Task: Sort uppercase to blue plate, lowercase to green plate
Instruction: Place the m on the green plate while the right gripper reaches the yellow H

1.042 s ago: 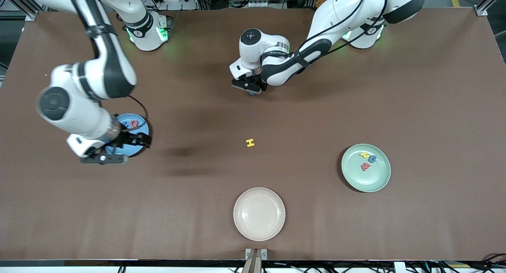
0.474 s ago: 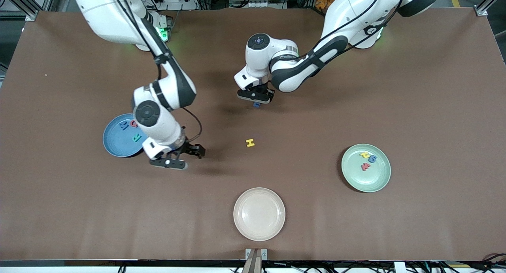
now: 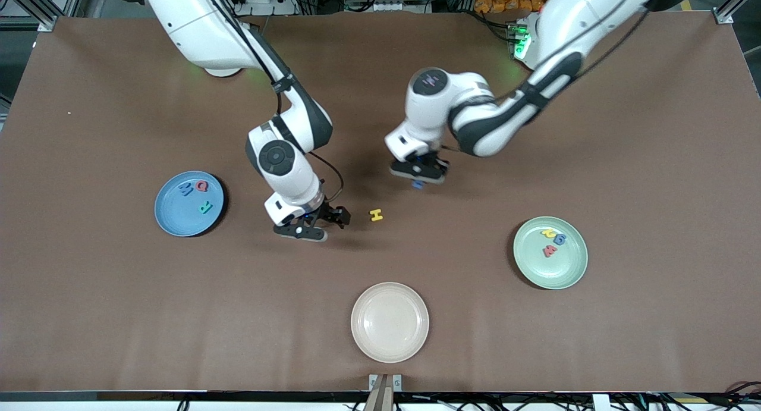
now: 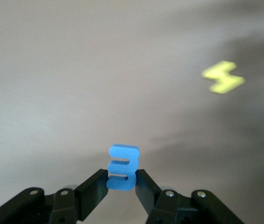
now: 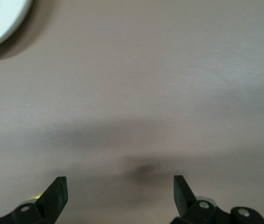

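Table (image 3: 624, 131) brown, matte | left pincer (image 4: 121, 183) grips blue m (image 4: 122, 168) | right pincer (image 5: 118, 193) wide, over table

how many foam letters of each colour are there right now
Blue: 3 (M on the blue plate, g on the green plate, m in the left hand)
Red/pink: 2 (Q, w)
Yellow: 2 (H, u)
Teal-green: 1 (R)
Total: 8

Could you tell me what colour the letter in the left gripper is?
Blue: the letter, clearest in the left wrist view.
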You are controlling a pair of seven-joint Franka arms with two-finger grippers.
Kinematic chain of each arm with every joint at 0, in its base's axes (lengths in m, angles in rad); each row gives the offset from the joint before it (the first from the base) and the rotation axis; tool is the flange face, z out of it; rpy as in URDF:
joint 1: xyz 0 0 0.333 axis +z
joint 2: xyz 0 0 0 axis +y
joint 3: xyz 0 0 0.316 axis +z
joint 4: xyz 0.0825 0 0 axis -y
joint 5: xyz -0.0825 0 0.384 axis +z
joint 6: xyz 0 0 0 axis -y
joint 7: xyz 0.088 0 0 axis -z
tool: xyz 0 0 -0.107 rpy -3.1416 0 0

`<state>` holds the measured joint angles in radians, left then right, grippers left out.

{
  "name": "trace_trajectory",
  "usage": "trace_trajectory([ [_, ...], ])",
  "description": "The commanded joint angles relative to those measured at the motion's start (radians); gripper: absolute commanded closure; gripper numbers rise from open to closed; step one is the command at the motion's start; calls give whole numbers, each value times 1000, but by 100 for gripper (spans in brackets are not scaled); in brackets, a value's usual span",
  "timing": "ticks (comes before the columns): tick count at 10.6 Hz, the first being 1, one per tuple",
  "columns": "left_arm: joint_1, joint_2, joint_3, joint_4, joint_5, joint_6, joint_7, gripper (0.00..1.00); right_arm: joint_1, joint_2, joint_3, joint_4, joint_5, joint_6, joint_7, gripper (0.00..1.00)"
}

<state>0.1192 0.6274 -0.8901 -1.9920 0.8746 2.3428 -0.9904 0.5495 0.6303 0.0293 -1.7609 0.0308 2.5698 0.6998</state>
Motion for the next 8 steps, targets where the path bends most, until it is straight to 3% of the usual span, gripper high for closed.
trace_trajectory([
  [1, 156, -60, -23, -73, 14, -3, 210, 100, 36, 52, 21, 29, -87, 102, 6, 0],
  [3, 236, -60, -13, -51, 14, -58, 408, 100, 81, 95, 23, 87, -220, 116, 23, 0],
  [4, 270, -60, 6, -39, 14, -68, 497, 100, 101, 104, 23, 90, -227, 119, 24, 0],
  [6, 280, -70, 115, -19, 14, -69, 710, 100, 148, 143, 21, 90, -229, 197, 24, 0],
  [8, 280, -66, 184, -18, 14, -69, 776, 100, 170, 180, 8, 93, -229, 230, 15, 0],
])
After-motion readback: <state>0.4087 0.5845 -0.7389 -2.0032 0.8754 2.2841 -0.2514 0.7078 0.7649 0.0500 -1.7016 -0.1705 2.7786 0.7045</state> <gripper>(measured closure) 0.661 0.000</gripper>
